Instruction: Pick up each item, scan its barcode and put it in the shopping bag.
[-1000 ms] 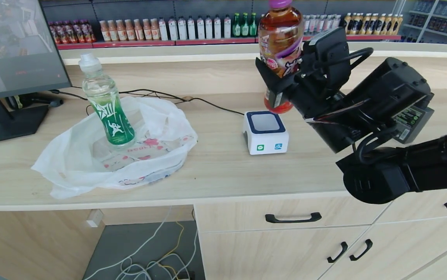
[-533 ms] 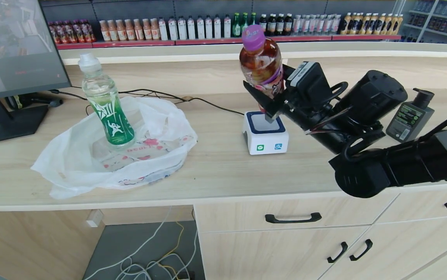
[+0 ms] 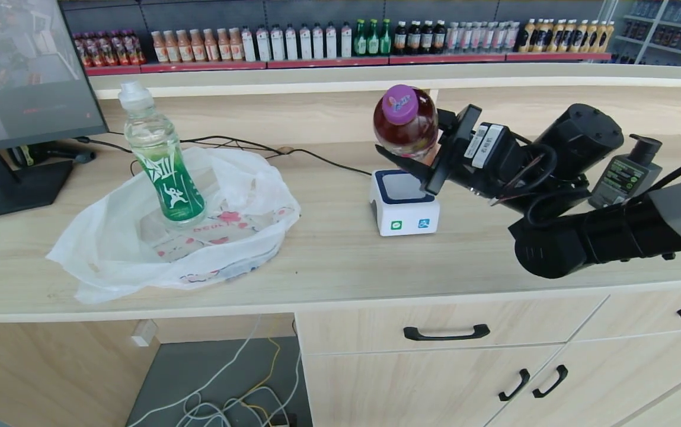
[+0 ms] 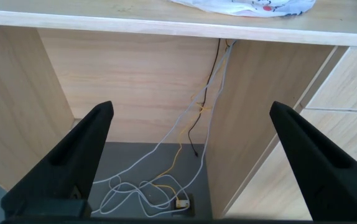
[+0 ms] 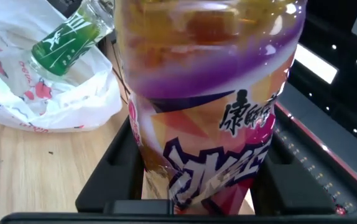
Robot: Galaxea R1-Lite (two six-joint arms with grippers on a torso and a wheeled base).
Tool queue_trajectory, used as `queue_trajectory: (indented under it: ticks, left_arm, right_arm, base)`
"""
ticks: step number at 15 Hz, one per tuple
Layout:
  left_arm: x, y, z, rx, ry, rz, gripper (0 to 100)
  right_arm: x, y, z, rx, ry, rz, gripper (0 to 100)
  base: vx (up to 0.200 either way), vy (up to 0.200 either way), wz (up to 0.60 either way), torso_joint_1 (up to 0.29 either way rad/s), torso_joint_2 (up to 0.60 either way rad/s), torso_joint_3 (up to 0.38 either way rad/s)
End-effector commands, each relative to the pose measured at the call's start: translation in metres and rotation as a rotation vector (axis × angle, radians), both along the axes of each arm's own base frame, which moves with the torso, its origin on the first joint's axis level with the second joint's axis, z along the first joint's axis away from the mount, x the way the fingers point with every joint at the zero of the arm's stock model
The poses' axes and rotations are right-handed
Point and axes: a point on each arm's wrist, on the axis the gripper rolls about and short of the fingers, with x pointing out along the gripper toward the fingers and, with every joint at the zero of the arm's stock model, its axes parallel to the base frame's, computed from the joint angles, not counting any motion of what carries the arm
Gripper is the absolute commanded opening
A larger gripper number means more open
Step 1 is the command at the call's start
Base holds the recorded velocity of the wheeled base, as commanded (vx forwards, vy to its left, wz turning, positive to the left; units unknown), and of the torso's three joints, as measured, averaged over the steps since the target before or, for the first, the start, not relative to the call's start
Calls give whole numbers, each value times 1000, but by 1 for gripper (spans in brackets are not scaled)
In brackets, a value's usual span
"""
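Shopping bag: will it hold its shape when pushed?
Likely floppy: the shopping bag sits spread open on the counter, its sides low and crumpled. Probably light and slidable, though the green-label bottle standing on it should pin it.

Purple-capped tea bottle (image 3: 405,121) tilted above scanner (image 3: 402,204); green bottle (image 3: 165,172) upright on bag (image 3: 97,249)

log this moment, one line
right gripper shut on purple-capped brown tea bottle | above white square scanner | green-labelled clear bottle on white plastic bag

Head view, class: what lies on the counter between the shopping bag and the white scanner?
In the head view, bare counter separates the shopping bag from the scanner; a thin black cable crosses the stretch farther back.
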Motion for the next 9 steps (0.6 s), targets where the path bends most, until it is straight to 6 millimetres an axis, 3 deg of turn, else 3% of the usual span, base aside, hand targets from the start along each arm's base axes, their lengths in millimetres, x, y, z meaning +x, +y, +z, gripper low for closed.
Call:
queue_trajectory:
  ticks: [1,9]
  left_arm:
    - [0,0,0,0,0,0,100]
    - [0,0,0,0,0,0,100]
  right_arm:
    - [7,-11,4,-3,-31,-15,0]
    - [8,1,-9,19,-65,40,0]
  base:
    - [0,0,0,0,0,0]
    - [0,0,0,0,0,0]
